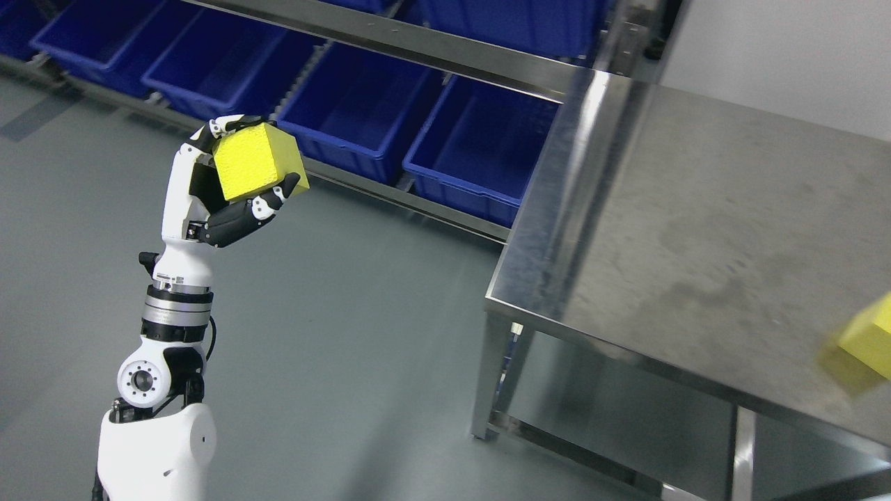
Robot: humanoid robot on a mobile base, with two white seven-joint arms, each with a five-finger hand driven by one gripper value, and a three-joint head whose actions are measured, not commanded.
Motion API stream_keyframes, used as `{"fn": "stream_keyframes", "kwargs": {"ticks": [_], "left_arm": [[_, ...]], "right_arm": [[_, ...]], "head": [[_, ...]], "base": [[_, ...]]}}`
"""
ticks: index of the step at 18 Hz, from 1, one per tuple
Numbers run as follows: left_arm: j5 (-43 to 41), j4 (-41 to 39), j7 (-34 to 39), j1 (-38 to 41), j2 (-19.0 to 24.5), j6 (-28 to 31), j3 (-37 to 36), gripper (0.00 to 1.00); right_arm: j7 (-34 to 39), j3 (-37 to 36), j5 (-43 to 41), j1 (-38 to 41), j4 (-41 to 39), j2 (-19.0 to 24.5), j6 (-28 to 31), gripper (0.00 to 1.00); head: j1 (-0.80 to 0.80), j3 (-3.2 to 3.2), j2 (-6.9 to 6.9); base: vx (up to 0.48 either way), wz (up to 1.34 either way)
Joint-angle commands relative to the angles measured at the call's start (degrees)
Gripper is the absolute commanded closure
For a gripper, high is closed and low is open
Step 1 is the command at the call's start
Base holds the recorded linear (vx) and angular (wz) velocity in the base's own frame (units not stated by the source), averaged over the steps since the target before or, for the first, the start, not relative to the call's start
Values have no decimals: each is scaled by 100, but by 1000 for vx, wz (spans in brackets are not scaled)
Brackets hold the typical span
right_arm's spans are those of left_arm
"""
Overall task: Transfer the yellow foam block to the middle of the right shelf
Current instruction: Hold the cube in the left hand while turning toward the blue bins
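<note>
My left hand point(240, 170) is raised over the floor at the left of the view, its fingers curled around a yellow foam block point(256, 160). The thumb presses the block's lower edge and black fingertips point(230, 125) hook over its top. The block is tilted, well left of the steel table point(696, 209). A second yellow foam block point(870, 337) lies on the table at the far right edge, cut off by the frame. The right arm does not show.
Several blue bins point(362, 104) sit in a row on a low steel rack behind the hand. A steel rail point(418, 45) runs above them. Grey floor point(348, 348) lies between my arm and the table's leg point(487, 376).
</note>
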Motion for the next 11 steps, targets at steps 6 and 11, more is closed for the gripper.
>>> {"fn": "stream_keyframes", "kwargs": {"ticks": [6,11], "left_arm": [[5,-39,5,33,100,29,421,99],[5,-39,-4,33,100,29,465,99]], "right_arm": [[2,0,-9,-18,-100,-100,4,0],[2,0,-9,-18,-100,-100,4,0]], "head": [[0,0,0],[0,0,-1]], "base": [[29,966],[54,679]]}}
